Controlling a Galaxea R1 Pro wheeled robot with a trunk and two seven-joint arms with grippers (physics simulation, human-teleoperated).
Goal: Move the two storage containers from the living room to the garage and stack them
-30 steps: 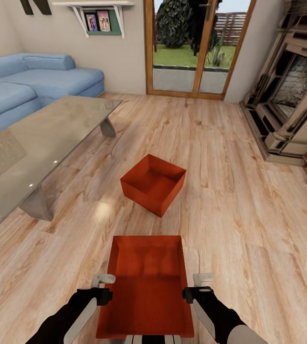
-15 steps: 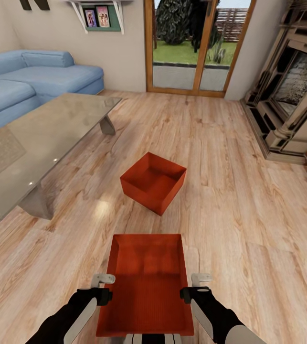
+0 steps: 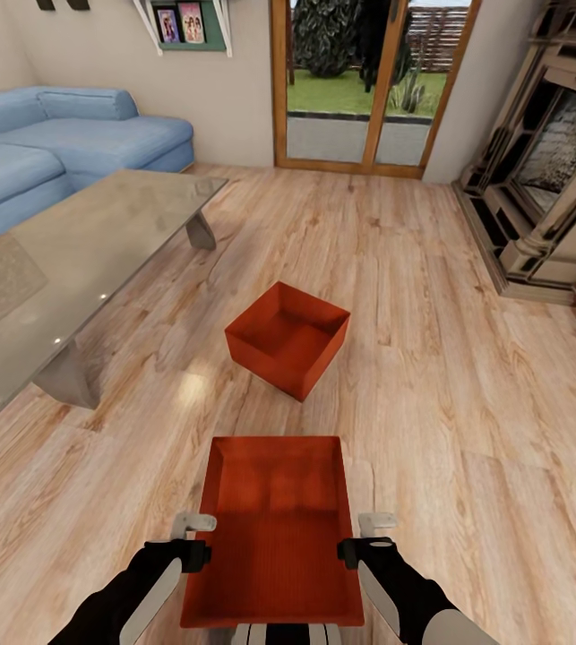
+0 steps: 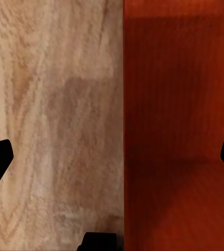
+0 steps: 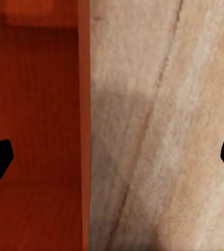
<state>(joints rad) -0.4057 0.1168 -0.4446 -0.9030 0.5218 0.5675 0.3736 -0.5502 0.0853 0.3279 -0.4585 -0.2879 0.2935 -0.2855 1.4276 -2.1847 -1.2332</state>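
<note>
Straddling the near container [image 3: 274, 528], both arms reach down over its side walls in the head view: left tool [image 3: 193, 536] over the left rim, right tool [image 3: 373, 534] over the right rim. Each wrist view shows its fingers spread wide with the bin's thin wall standing between them, one finger over the orange-red inside, the other over the wood floor [image 3: 467, 394]; both tools are apart, nothing clamped yet. Second container [image 3: 288, 339] sits farther off on the planks, turned at an angle, well apart from the near one, with the glass coffee table [image 3: 81, 260] to its left. Blue sofa [image 3: 73, 143] lies far left, fireplace [image 3: 547, 161] far right, patio door [image 3: 373, 81] at the far wall, so this is the living room, garage not reached. Judged risks: thin tapered walls may slip out if the tools close too shallow; uneven closing could tilt or shove the bin; a lift with one side loose would drop it.
</note>
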